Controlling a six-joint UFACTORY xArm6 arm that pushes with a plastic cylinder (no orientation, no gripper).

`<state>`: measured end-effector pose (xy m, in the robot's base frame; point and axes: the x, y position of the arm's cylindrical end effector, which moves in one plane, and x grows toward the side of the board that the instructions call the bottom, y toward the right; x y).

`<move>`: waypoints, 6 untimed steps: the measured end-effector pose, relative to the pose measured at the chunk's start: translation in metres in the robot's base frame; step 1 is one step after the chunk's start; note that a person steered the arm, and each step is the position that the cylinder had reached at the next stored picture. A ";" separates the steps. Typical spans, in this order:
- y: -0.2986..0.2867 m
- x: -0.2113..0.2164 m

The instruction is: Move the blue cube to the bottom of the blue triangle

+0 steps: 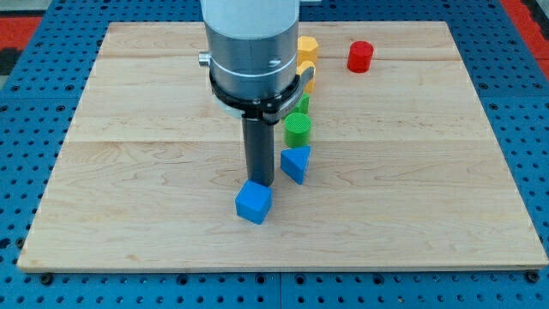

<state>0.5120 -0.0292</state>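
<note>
The blue cube [254, 202] lies on the wooden board [129, 172], below the middle. The blue triangle [295, 162] stands just up and to the right of it, a small gap apart. My tip [260, 182] comes down right at the cube's top edge, touching or nearly touching it, and just left of the triangle. The arm's grey body hides the board above the rod.
A green cylinder [298, 130] stands right above the blue triangle, with another green block [303, 104] partly hidden behind it. Two yellow blocks [306, 48] [306, 75] sit further up. A red cylinder [360, 57] is at the top right.
</note>
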 end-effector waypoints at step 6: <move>0.022 0.037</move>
